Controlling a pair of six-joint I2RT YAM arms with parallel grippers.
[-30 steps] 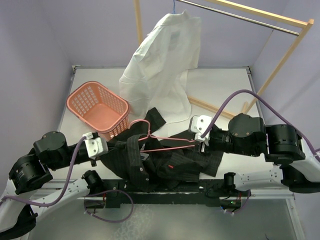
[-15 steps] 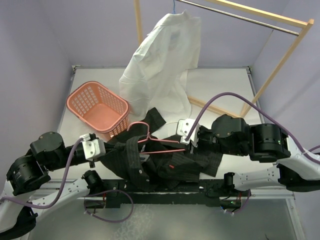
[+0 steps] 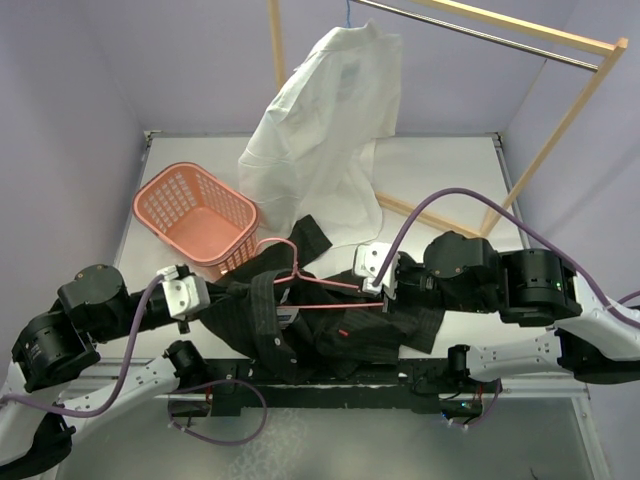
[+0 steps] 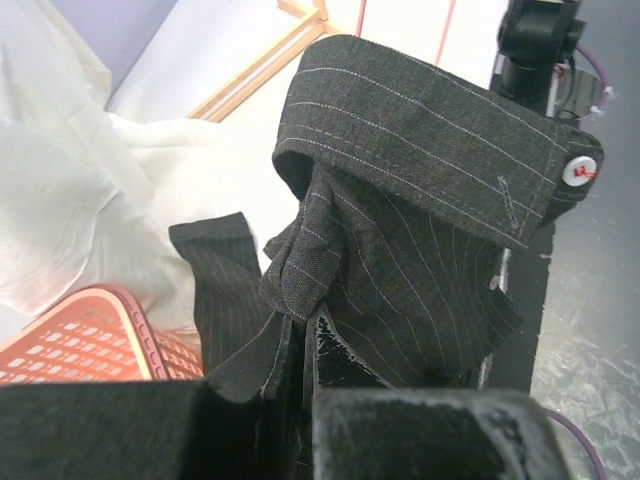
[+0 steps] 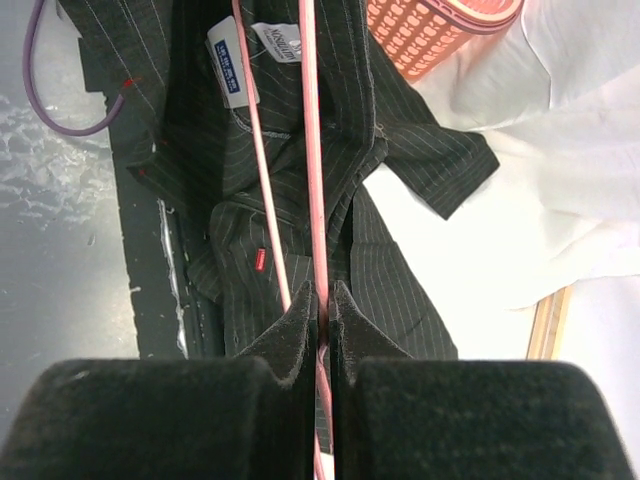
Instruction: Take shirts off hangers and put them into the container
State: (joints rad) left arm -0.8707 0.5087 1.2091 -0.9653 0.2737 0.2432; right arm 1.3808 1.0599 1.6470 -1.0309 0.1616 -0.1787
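Note:
The black pinstriped shirt (image 3: 335, 330) lies crumpled at the table's near edge, with the pink hanger (image 3: 322, 283) still partly threaded in it. My left gripper (image 3: 207, 297) is shut on a bunched fold of that black shirt (image 4: 420, 200), its jaws (image 4: 300, 322) pinching the cloth. My right gripper (image 3: 380, 287) is shut on the pink hanger's wire (image 5: 308, 150), the jaws (image 5: 322, 297) clamped on one rod. The white shirt (image 3: 325, 130) hangs from a blue hanger (image 3: 348, 14) on the rail. The salmon-pink container (image 3: 195, 215) stands at the left, holding nothing.
A wooden rack with a metal rail (image 3: 480, 32) spans the back right, and its base bar (image 3: 432, 216) lies on the table. The white shirt's hem drapes onto the table beside the container. Purple cables (image 3: 470, 190) loop over both arms.
My right gripper slid left along the pink hanger and closed on its wire. The hanger shifted slightly. The left gripper kept its hold on the black shirt.

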